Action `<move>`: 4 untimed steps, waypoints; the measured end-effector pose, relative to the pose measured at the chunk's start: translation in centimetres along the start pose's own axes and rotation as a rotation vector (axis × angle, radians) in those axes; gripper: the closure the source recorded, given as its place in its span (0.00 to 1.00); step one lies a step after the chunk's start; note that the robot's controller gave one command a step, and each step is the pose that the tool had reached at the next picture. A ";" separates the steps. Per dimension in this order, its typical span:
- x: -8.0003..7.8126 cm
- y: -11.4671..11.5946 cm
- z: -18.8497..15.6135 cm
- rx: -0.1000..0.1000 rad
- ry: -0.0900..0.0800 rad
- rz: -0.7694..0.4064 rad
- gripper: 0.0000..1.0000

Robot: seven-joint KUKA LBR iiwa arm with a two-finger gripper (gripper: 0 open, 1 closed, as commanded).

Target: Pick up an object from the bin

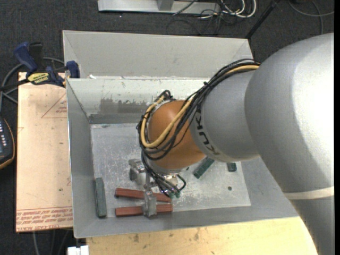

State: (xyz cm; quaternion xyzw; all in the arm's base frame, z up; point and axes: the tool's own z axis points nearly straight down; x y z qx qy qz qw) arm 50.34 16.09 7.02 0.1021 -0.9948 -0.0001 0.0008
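Apparently the gripper [151, 202] sits among red-brown bars [129, 194], grey bar [100, 197] nearby.

**Silver arm, orange cover, looped cables**

The arm [281, 116] is filling the right of the frame as a broad, smooth cylinder, silver-grey and paling where light is catching it at the upper right. Dark lettering [202, 134], beginning "KU", is running down its rim near the centre. An orange cover [172, 137], rounded and glossy, is capping the arm's end at mid-frame. Cables [143, 129], black and pale yellow, are running along the arm's upper edge and looping over the cover in a loose bunch, some trailing below it. Under the cover, at lower centre, the gripper [151, 206] is showing as small grey metal parts with thin wires around them.
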 end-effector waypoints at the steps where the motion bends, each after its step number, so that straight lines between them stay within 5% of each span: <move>1: -0.3 0.1 -0.2 -0.002 -0.005 -0.001 1.00; 2: -0.3 0.1 -0.1 -0.002 -0.008 0.000 0.00; 3: -0.2 0.1 -0.2 -0.002 -0.002 -0.001 1.00; 4: -0.5 -1.2 -14.9 0.000 -0.013 -0.122 1.00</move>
